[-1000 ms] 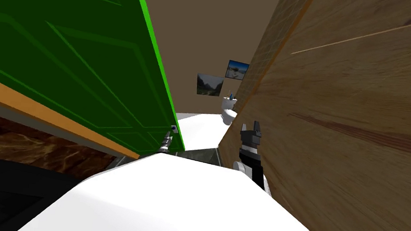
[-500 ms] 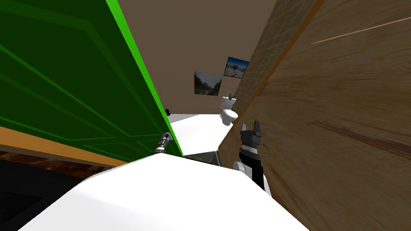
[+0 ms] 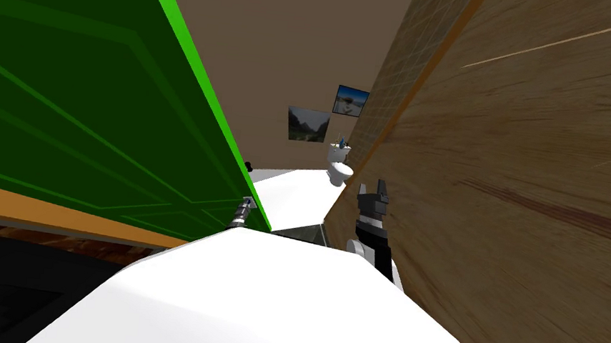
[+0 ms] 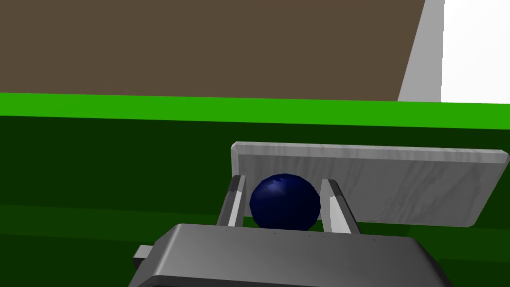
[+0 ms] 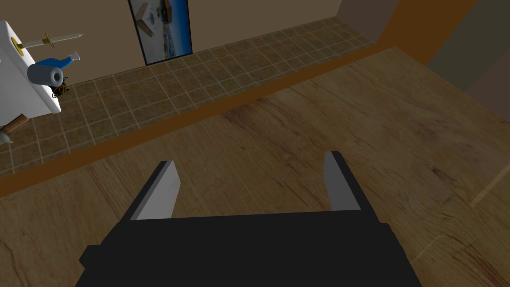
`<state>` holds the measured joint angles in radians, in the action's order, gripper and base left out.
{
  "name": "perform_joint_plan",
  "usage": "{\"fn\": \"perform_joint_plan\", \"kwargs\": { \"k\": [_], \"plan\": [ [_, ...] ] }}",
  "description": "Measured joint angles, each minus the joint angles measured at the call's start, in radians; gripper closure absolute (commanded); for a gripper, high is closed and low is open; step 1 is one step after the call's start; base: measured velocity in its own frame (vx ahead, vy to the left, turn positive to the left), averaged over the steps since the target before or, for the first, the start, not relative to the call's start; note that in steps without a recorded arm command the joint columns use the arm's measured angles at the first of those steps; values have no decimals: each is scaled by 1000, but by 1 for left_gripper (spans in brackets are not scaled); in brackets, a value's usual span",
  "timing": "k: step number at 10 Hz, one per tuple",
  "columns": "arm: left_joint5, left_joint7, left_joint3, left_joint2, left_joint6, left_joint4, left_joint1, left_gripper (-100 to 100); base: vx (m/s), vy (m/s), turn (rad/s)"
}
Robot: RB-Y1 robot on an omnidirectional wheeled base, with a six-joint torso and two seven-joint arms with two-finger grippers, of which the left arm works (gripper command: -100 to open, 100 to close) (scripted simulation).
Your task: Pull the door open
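A dark green door [image 3: 74, 103] with a bright green edge stands ajar on my left. In the left wrist view a dark blue round knob [image 4: 285, 202] sits on a light grey plate [image 4: 398, 184] on the door's face [image 4: 99, 164]. My left gripper [image 4: 285, 180] has one finger against each side of that knob, shut on it. The head view shows the same gripper [image 3: 243, 210] small, at the door's edge. My right gripper [image 3: 376, 186] is raised beside a wood-grain wall. Its fingers stand wide apart with nothing between them [image 5: 249, 159].
A wood-grain wall [image 3: 548, 172] runs close along my right side, with a tiled wall beyond it. Through the gap ahead are a white toilet [image 3: 339, 164], two pictures [image 3: 308, 124] on a brown wall and a pale floor. The passage between door and wall is narrow.
Compared with a second ago, the door's edge leans further left and its face takes up more of the view. My left hand sits slightly lower. Nothing differs over the last half second.
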<state>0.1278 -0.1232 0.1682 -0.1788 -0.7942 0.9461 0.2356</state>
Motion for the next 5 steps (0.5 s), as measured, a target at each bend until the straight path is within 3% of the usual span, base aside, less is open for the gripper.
{"fn": "perform_joint_plan", "kwargs": {
  "k": [1, 5],
  "plan": [
    [0, 0, 0, 0, 0, 0, 0, 100, 0, 0, 0],
    [-9, -21, -18, -17, -10, 14, 14, 100, -163, 11, -98]
  ]
}}
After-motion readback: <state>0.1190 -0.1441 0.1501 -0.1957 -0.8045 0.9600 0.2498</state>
